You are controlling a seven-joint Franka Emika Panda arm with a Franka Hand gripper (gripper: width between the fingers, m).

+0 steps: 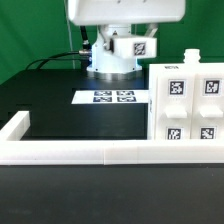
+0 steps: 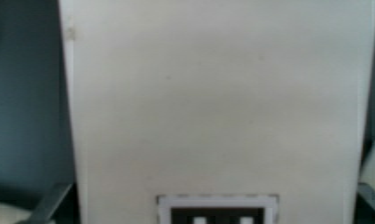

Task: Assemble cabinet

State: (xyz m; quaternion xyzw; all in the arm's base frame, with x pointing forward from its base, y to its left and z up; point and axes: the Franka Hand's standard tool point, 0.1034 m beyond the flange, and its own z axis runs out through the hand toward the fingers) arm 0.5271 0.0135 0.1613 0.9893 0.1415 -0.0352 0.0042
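Black table [image 1: 55, 110], fenced along the exterior view's lower edge by a low white rail [image 1: 80, 153], probably for squaring parts against. At the exterior view's right, just behind that rail: cabinet [image 1: 190, 108], upright, four tags turned toward the camera. At top centre: arm [image 1: 118, 20], poised behind the marker board [image 1: 113, 97]. Filling the wrist view: a white tagged panel [image 2: 210, 100], very close. Claw state: part-open, closed on something, most likely that panel.

The exterior view is looking low across the surface [image 1: 60, 110] toward the arm [image 1: 112, 55]; the wrist view is closely facing a white panel [image 2: 210, 100].
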